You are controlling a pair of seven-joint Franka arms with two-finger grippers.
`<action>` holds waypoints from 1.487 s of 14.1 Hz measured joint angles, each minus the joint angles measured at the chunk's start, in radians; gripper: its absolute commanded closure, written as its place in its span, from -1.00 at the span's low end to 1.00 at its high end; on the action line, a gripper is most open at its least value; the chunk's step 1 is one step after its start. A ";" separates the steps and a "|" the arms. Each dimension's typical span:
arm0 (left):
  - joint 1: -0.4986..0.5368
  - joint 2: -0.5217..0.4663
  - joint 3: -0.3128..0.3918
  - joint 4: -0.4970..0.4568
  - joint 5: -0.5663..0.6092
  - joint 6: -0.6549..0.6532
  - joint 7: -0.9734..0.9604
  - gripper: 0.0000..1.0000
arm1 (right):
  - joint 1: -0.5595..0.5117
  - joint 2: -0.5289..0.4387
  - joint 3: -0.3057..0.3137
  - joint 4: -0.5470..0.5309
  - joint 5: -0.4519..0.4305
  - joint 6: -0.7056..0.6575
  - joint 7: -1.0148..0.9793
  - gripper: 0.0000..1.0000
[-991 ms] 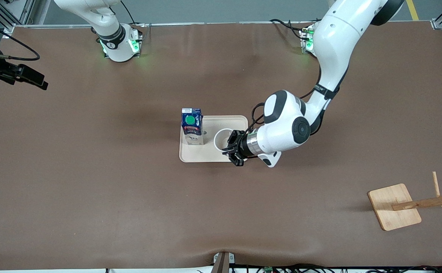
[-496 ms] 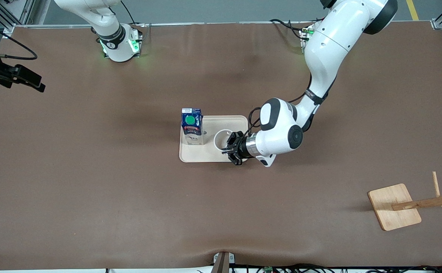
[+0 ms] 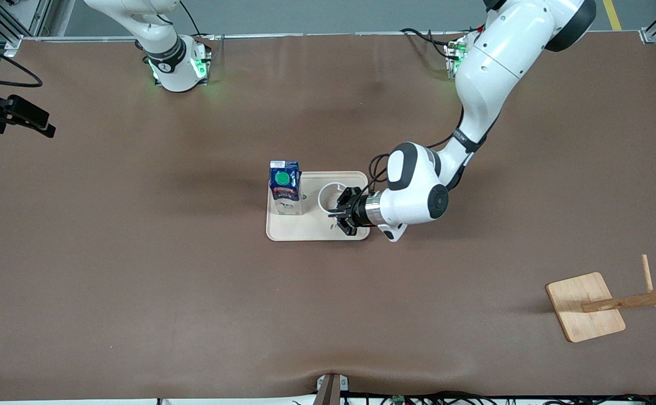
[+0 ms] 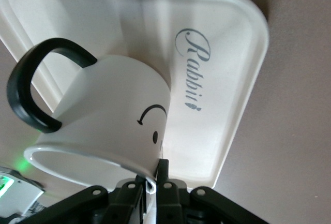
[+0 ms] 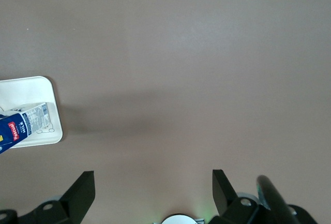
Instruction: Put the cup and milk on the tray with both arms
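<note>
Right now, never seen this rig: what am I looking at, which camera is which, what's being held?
Two white robot arms bolted to a brown table. The wide picture comes from a high camera facing them; the other two come from cameras on each arm's wrist. The left gripper is shut on the rim of the cup, a white mug with a smiley face, over the tray. The milk stands upright on the tray, beside the cup. The right gripper is open over bare table, its arm waiting. A wooden rack with pegs stands toward the left arm's end of the table.
</note>
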 measured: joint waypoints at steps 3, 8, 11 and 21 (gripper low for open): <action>0.051 -0.001 -0.040 -0.013 0.000 -0.003 0.023 -1.00 | 0.000 0.000 0.004 0.000 0.000 -0.001 0.000 -1.00; 0.054 -0.050 -0.046 -0.003 0.000 -0.002 0.020 -1.00 | 0.009 0.000 0.010 0.000 0.001 0.003 -0.003 -1.00; 0.059 -0.125 -0.033 0.005 0.080 -0.024 0.020 -1.00 | 0.014 0.000 0.004 0.000 0.001 0.003 -0.003 -1.00; 0.153 -0.235 -0.008 0.153 0.679 -0.262 0.029 -1.00 | 0.050 0.000 -0.032 0.000 0.001 0.006 -0.020 -1.00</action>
